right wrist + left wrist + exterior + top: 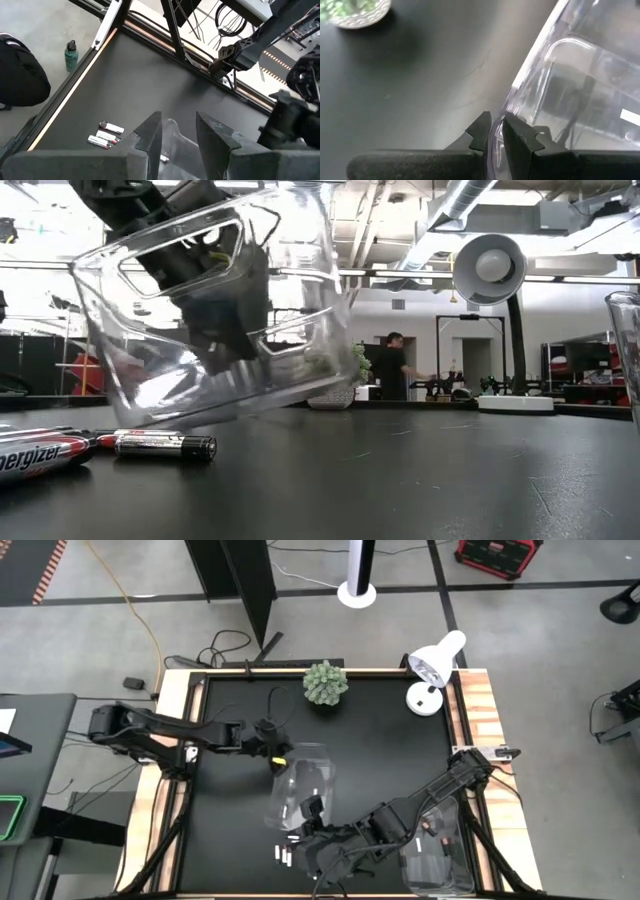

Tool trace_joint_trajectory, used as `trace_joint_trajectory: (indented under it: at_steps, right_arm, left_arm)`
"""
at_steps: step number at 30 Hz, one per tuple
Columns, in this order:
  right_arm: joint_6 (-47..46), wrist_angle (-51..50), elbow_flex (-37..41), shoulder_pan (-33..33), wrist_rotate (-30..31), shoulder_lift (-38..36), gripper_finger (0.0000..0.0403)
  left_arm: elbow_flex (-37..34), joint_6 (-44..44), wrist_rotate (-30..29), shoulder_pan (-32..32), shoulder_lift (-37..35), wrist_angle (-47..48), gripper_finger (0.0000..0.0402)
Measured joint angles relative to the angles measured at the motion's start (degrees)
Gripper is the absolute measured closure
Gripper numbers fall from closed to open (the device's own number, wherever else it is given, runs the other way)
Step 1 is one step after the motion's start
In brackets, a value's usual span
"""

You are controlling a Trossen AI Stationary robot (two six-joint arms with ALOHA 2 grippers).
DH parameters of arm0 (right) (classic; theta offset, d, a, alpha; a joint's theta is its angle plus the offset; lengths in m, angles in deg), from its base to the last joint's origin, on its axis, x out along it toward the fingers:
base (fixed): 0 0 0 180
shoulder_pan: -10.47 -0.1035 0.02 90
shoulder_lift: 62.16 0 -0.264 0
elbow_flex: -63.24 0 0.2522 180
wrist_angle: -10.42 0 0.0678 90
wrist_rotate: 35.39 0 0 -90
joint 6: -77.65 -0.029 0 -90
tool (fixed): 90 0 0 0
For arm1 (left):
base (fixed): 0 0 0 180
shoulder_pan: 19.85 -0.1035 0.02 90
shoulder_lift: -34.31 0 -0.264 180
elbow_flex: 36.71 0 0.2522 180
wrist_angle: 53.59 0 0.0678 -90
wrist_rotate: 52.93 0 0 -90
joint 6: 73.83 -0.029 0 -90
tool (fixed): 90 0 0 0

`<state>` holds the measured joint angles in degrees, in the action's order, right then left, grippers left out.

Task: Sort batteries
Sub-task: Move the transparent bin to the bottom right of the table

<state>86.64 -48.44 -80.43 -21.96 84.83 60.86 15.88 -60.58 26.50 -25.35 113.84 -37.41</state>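
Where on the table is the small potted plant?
In the high view the potted plant stands at the table's far edge, near the middle, left of the white desk lamp.

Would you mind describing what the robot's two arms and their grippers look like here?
Both arms are dark, nearly black, built of jointed segments. The left arm carries a small yellow mark near its wrist and a thin black cable looping off it. The left gripper and the right gripper each have two matte dark wedge-shaped fingers with angular tips.
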Motion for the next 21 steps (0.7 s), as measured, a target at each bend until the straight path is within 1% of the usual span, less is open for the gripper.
trace_joint_trajectory:
  at_steps: [6,21]
  right_arm:
    - [-0.02,0.02,0.0,-0.61,0.0,0.0,0.0271]
    - [-1.06,-1.4,0.0,-0.95,0.0,0.0,0.0271]
  left_arm:
    - [4.59,0.11,1.84,0.44,4.94,-0.33,0.0363]
    - [16.9,-0.09,2.88,4.84,16.03,0.34,0.0363]
